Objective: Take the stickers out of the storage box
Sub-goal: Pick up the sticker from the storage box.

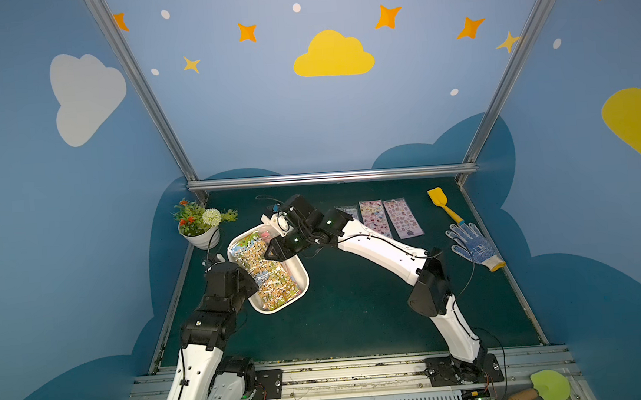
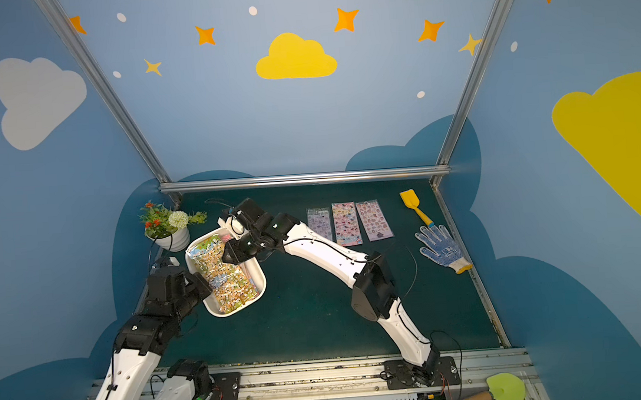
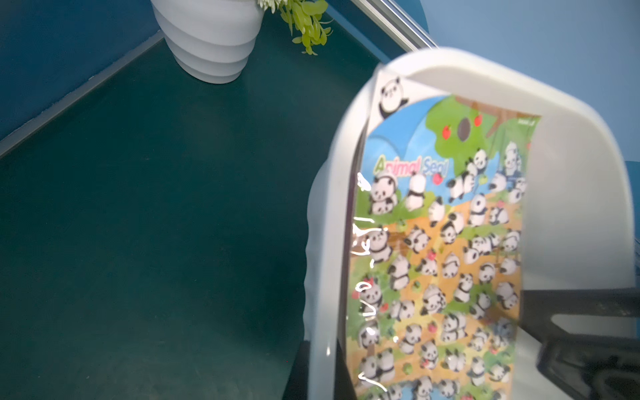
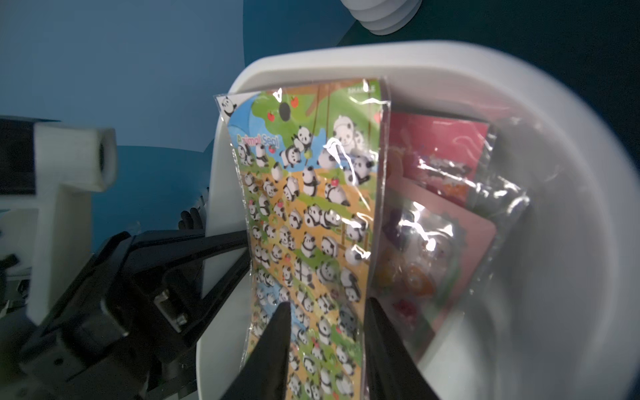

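My left gripper clenches the box rim, centre-left; right gripper gapes astride the panda sheet — glossy wrap, so I fear a slip.

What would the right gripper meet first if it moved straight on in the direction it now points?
Most likely the panda sticker sheet, top of the pile in the white storage box. The right gripper points into the box, its jaws apart over the sheet; the remaining depth is unclear.
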